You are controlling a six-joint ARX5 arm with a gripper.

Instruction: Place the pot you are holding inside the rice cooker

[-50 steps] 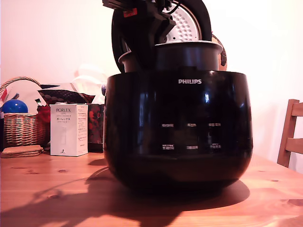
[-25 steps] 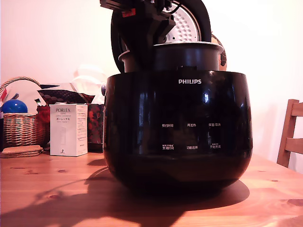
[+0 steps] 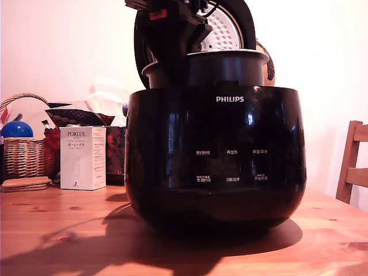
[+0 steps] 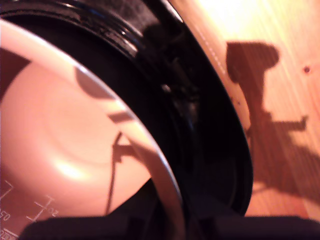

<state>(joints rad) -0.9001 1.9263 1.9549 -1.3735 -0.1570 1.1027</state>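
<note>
Holding the pot (image 3: 227,68) by its rim on the exterior view's left, our gripper (image 3: 167,60) is clenched on the thin flared edge. The dark, round metal pot sits partly down in the rice cooker (image 3: 215,155), its upper wall and silvery rim still above the glossy black bowl-shaped body marked PHILIPS. Behind it the round lid (image 3: 230,23) stands open, showing a white dimpled plate. The cooker rests on a wooden table (image 3: 69,230) with visible knots.

Against the frame a second ago, we see the pot's rim a touch lower and shifted slightly toward the exterior view's left; the button labels still read clearly.

Only the wrist view shows the pot's smooth, pale-lit inside (image 4: 65,145) with printed level marks, the narrow dark gap between pot and cooker wall (image 4: 200,130), and the arm's shadow on the table. Only the exterior view shows a white PORLEX box (image 3: 83,157) and a wicker basket (image 3: 26,155).
</note>
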